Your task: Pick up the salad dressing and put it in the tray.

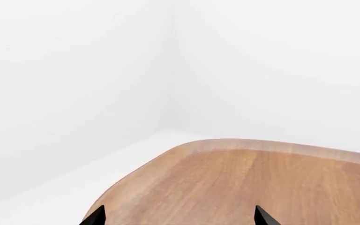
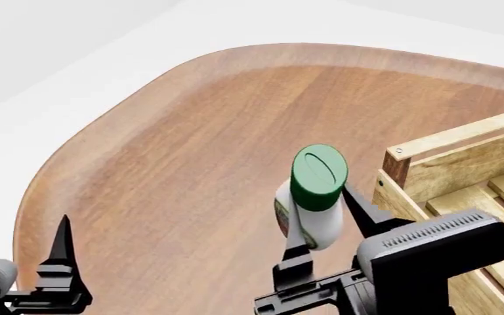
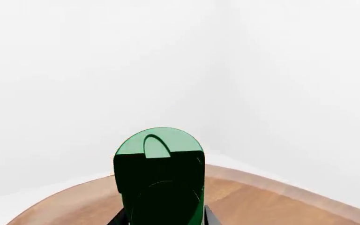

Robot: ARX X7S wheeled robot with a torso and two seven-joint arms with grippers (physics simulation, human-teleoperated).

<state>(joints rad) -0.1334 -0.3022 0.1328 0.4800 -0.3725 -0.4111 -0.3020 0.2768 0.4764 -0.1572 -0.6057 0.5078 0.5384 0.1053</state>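
Right pincer (image 2: 322,226) is clamping the salad dressing (image 2: 314,197), holding it above the tabletop (image 2: 191,151) just beside the tray (image 2: 427,164). It's a white bottle wearing a green cap, label mostly hidden. Left pincer (image 2: 16,262) is sitting spread apart, partly cropped.

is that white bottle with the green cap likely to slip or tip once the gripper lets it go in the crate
The white bottle with the green cap looks rigid and smooth, so it might slide in the right gripper pinching its body. It is tall and narrow, so probably tippy on the slatted floor of the light-wood crate. Being round, it would likely roll if it fell.
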